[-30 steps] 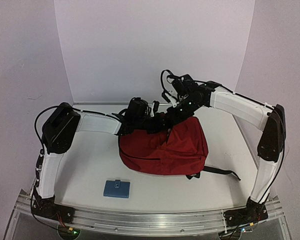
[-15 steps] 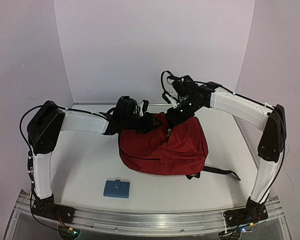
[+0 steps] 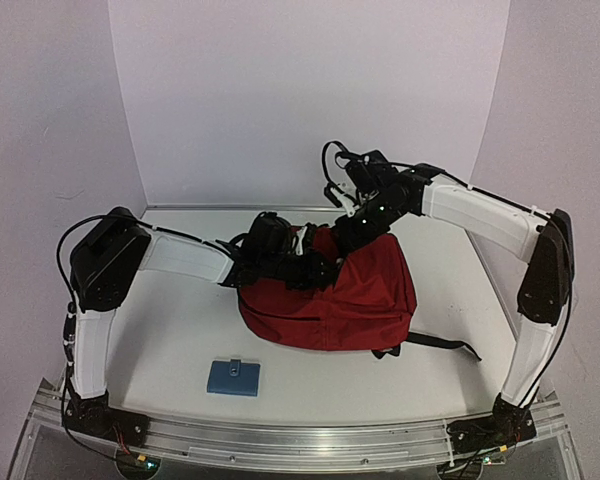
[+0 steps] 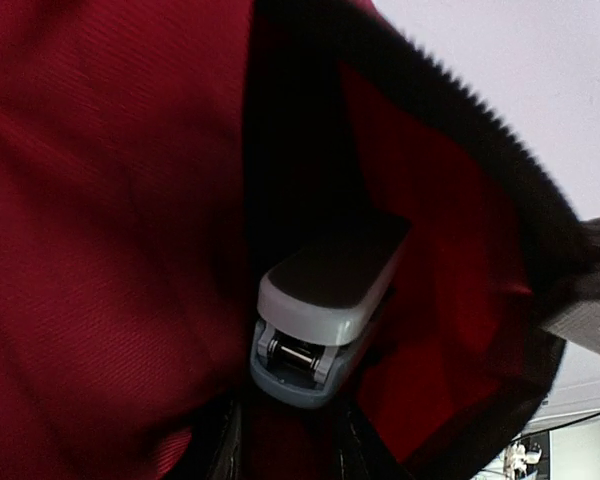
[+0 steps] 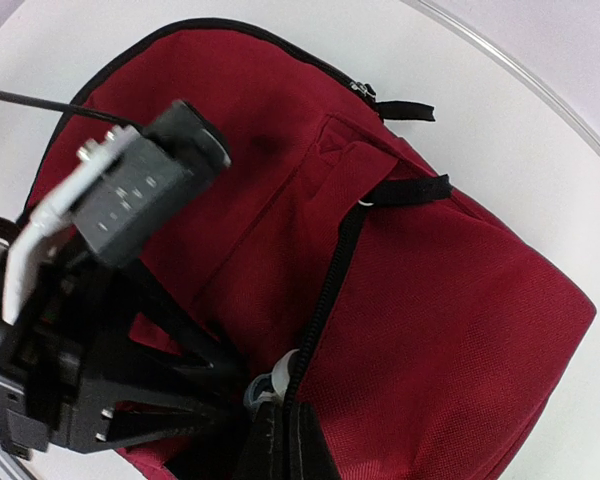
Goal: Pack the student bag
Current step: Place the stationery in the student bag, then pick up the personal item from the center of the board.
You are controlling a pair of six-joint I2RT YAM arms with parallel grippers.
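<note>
Top external view shows a white table [image 3: 180,330] boxed in by plain pale walls [image 3: 310,100], with a metal rail [image 3: 310,435] along its near edge where both arms are bolted. The bag [image 3: 365,295] lies at the table's middle, a little to the right. A flat blue item [image 3: 233,378], too small to identify, sits well apart from it near the front left. The left gripper [image 3: 312,268] reaches into the bag's mouth from the left, and its fingertips are buried in red fabric from above. On the left wrist view only dark finger edges show at the bottom of the frame, with the near end of a grey stapler [image 4: 320,315] between them. Whether they press it or stand clear I cannot tell. The stapler's far end fades into the dark interior beside the zip [image 4: 470,120]. The right gripper [image 5: 272,445] is closed, pinching the bag's zip edge at the far side and holding it raised; its tips show at the frame's bottom edge. The left arm blocks the lower left of that view. The bag lies flat with its long axis running roughly across the table. Its mouth is turned toward the far left, and one black strap [image 3: 442,343] trails out at the near right.
</note>
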